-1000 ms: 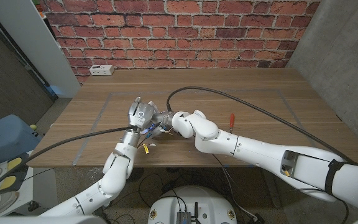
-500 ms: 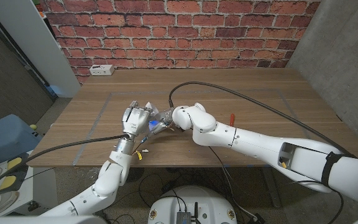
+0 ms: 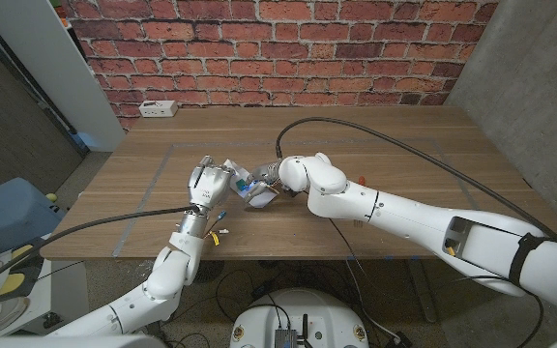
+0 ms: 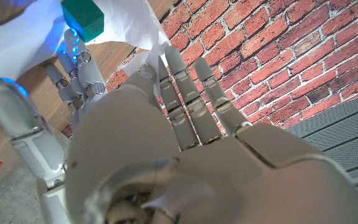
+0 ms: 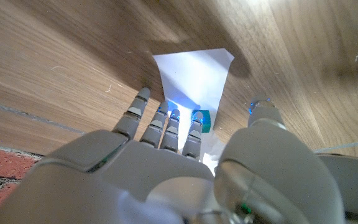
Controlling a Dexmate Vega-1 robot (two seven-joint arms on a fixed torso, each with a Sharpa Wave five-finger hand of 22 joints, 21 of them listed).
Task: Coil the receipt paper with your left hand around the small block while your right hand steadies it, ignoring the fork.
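**A:** What sits nearest the robot?

**B:** Both arms enter from the near edge of the wooden table. The left hand is raised just above the tabletop at centre-left, its back toward the camera. The right hand meets it from the other side, at the table's middle.

**A:** Where is the paper and the block?

**B:** Between the two hands. The white receipt paper is bunched there, one end hanging above the wood. In the left wrist view the paper is held at that hand's closed fingertips, and the small green block shows beyond it. In the right wrist view the right hand's fingertips press at the block where the paper hangs above the table.

**A:** Are the hands grasping?

**B:** The right hand steadies the block with its fingertips, the thumb well apart from it. The left hand pinches the paper.

**A:** And farther off?

**B:** A red-handled fork lies just beyond the right forearm. A small white box rests at the far left edge, before a brick wall.
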